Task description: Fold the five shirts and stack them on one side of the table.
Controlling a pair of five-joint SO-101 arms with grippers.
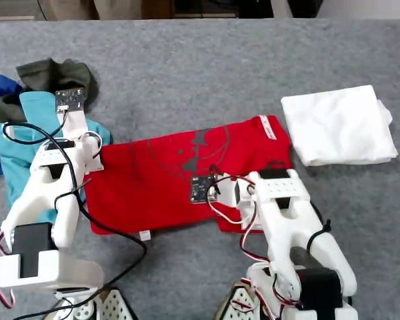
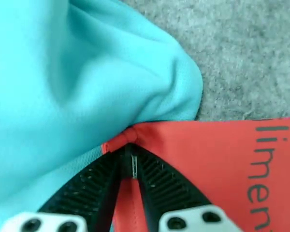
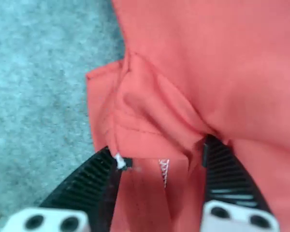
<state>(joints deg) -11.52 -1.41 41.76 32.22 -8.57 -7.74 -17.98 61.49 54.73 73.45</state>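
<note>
Two holds are needed on the red shirt (image 1: 167,180), spread in the middle of the table. The left gripper (image 2: 130,155) is pinched tight on its hem; the right gripper (image 3: 159,154) gapes astride a bunch (not yet gripping). Close it, then move only the right gripper, folding its end away from the robot.

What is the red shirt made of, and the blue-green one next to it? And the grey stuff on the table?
Red shirt: soft, matte cloth, probably cotton-like; it creases and shows stitched hems. Teal shirt: smoother, with a fine mesh texture, maybe sporty polyester. Table cover: fuzzy grey, like felt or carpet.
</note>
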